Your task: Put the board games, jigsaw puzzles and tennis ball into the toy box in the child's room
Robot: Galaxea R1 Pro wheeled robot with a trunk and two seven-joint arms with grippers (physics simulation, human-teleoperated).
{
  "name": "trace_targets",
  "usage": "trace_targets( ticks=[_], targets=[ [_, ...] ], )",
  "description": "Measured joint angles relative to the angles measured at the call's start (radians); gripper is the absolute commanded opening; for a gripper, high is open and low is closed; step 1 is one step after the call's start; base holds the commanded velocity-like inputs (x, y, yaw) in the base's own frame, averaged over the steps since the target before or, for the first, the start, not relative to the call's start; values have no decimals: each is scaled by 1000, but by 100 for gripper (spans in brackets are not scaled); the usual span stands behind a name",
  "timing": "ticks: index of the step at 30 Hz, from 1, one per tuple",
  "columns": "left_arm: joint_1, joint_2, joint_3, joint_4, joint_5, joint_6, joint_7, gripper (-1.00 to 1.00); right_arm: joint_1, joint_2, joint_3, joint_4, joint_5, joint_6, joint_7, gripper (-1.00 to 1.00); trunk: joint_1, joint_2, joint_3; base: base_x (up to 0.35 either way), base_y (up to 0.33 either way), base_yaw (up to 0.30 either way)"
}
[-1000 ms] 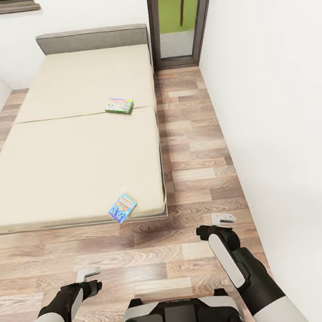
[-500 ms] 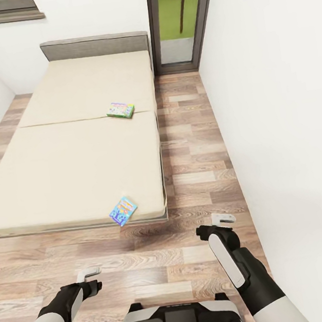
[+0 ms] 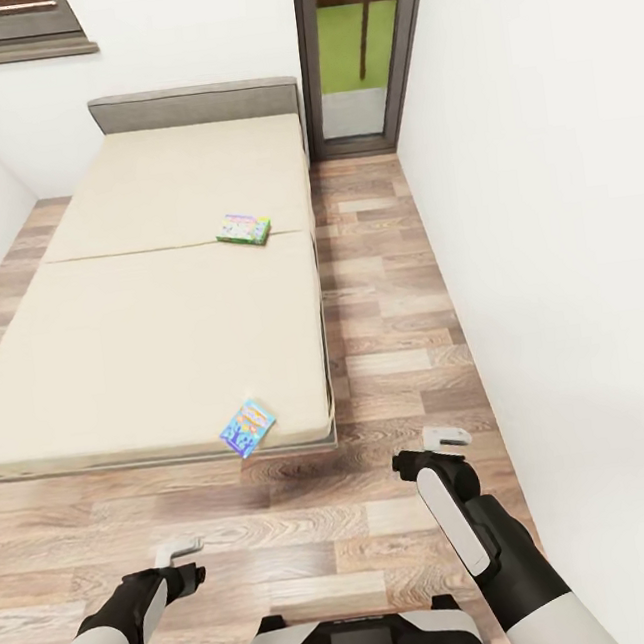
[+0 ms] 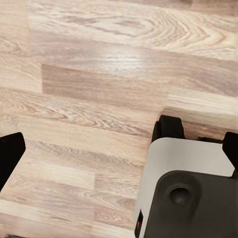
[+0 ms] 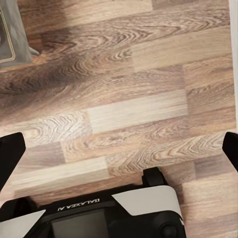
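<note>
The view has drawn back from the low beige-mattress bed; two colourful flat game boxes lie on it. The left gripper and right gripper both stand wide, empty.

A bright room with plain white walls and a floor of wood planks in mixed brown and pale tones. A low bed with a beige mattress and a grey headboard runs along the floor toward the far wall. Beside the headboard stands a tall dark-framed glass door showing green grass outside, and the dark sill of a window sits high on the far wall.
</note>
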Motion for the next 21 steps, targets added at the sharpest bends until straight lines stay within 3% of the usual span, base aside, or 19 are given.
trace_targets(
  ticks=[21],
  targets=[
    [0, -1, 0, 3, 0, -1, -1, 100, 0, 2, 1, 1, 0, 0, 0, 100, 0, 0, 35, 0, 0, 0]
  ],
)
